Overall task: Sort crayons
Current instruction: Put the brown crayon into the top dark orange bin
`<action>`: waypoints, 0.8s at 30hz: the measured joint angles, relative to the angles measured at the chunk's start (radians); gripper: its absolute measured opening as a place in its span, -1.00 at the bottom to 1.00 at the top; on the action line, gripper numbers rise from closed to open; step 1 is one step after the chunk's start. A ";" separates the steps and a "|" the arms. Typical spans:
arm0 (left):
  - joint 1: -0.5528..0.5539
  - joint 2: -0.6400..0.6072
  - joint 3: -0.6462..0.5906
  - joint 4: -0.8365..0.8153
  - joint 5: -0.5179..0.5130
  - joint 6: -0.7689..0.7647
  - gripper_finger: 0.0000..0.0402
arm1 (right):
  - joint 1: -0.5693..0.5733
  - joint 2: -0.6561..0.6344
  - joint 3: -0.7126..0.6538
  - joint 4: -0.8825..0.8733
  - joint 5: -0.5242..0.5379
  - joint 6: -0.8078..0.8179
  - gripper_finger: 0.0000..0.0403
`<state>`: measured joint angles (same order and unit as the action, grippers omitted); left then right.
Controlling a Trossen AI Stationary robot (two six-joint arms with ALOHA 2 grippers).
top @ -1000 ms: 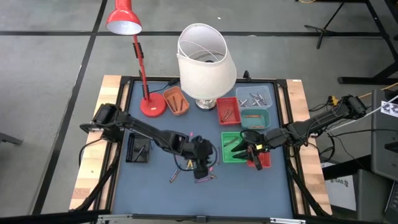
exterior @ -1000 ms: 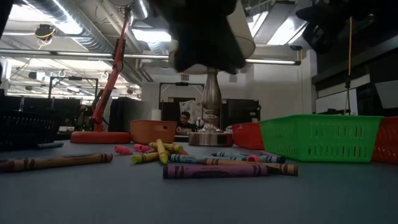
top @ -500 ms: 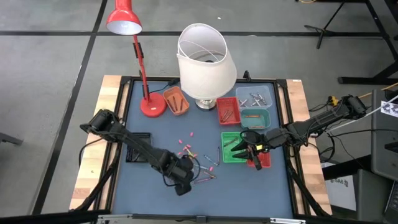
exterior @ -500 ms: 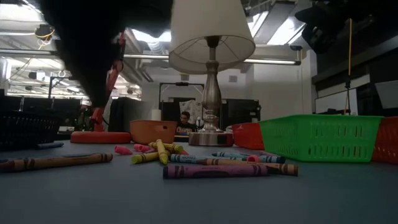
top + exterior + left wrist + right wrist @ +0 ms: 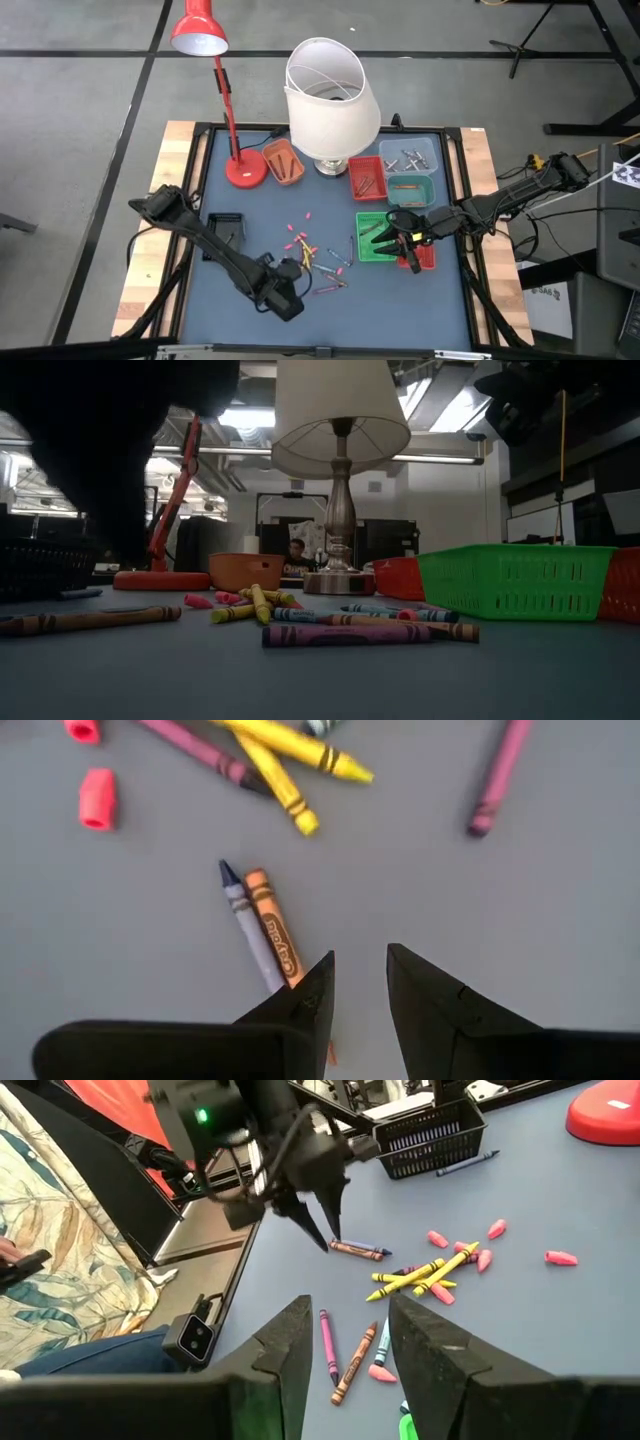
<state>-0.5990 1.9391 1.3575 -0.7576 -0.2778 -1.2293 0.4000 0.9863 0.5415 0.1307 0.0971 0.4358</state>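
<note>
We see the crayons (image 5: 318, 262) scattered loose on the blue-grey table (image 5: 240, 300), in a cluster near its middle, between the two arms and just beside the green tray (image 5: 371, 240). The left gripper (image 5: 283, 297) hangs low over the near side of that scatter, and in its wrist view the two dark fingers (image 5: 305, 1005) stand a little apart with nothing between them, so the jaws are released and empty. Just ahead of the fingertips lie an orange crayon (image 5: 272, 927) and a grey-blue crayon (image 5: 247, 925), side by side and touching along their length; the orange one's near end runs under the tip of one finger, though we cannot tell whether finger and crayon touch. Farther off are two yellow crayons (image 5: 290, 747) crossing each other, a purple-pink one (image 5: 497, 774) well apart to one side, and short pink stubs (image 5: 97, 797). The orange crayon's wrapper carries black lettering along its length that reads "Crayola"; the other wrappers show only black bands. The right gripper (image 5: 398, 237) waits over the green tray, its fingers (image 5: 290, 1342) partly open and holding nothing. In the low view a purple crayon (image 5: 345, 634) lies nearest, its label too dim for us to read.
</note>
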 joint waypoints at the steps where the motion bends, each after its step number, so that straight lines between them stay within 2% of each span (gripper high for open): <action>1: 0.000 0.014 0.000 0.001 0.008 0.000 -0.61 | 0.000 0.000 0.000 0.000 0.000 0.000 -0.35; 6: 0.001 0.071 -0.001 0.002 0.022 0.000 -0.61 | 0.000 0.000 0.000 0.000 0.000 0.000 -0.35; 18: 0.009 0.075 -0.001 -0.054 0.014 -0.025 -0.61 | 0.000 0.000 0.000 0.000 0.000 0.000 -0.35; 24: 0.039 0.068 -0.001 -0.056 0.074 -0.026 -0.61 | 0.000 0.000 0.000 0.000 0.000 0.000 -0.35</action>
<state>-0.5598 2.0074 1.3567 -0.8141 -0.2039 -1.2549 0.4000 0.9863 0.5415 0.1303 0.0975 0.4358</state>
